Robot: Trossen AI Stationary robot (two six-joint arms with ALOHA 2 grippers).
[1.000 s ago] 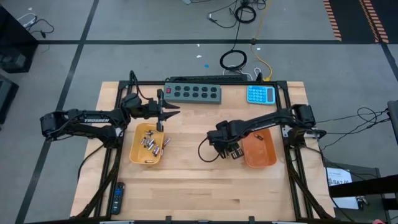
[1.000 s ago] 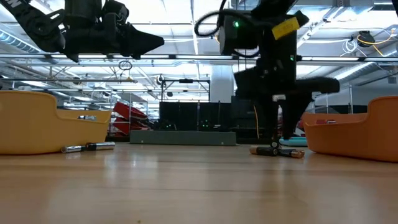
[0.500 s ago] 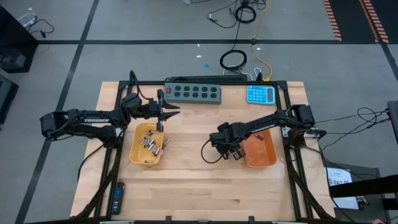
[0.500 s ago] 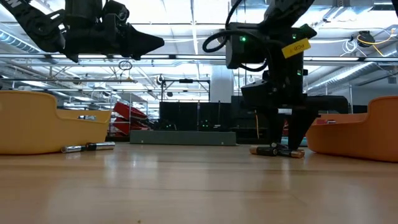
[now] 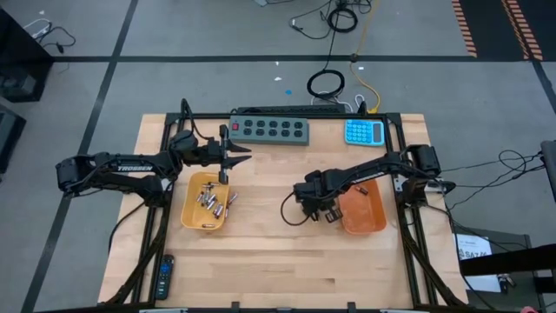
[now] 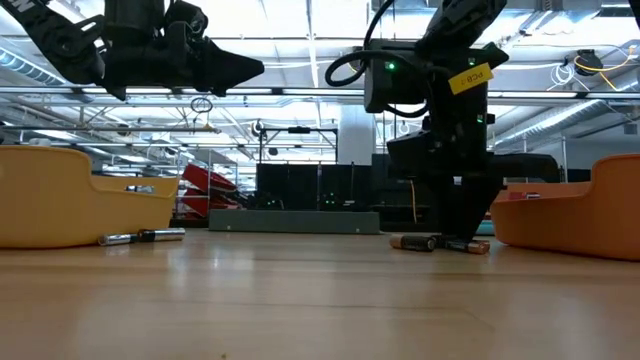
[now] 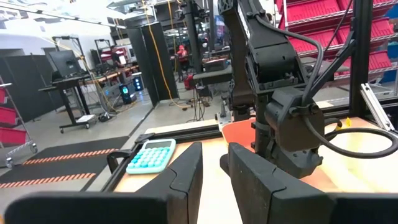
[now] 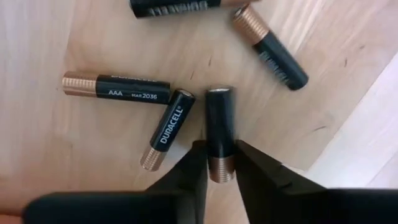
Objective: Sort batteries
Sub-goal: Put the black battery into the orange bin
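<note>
Pinching black-and-copper battery [image 8: 221, 130] between fingers: right hand [image 8: 217, 163]; left hand [image 5: 233, 157] parted above yellow tray [image 5: 188, 211].

- The left tray [image 5: 207, 203], holding batteries [image 5: 212, 198], sits below the left gripper [image 5: 241, 155].
- The right tray [image 5: 365, 209] lies right of the right gripper [image 5: 322, 211] (loose batteries [image 8: 161, 102] lie on the table [image 5: 261, 235] beneath it).
- The calculator [image 5: 365, 132] sits right of the power strip [image 5: 270, 129], along the far edge.

Dark arms, white TROSSEN lettering, looping black cables
</note>
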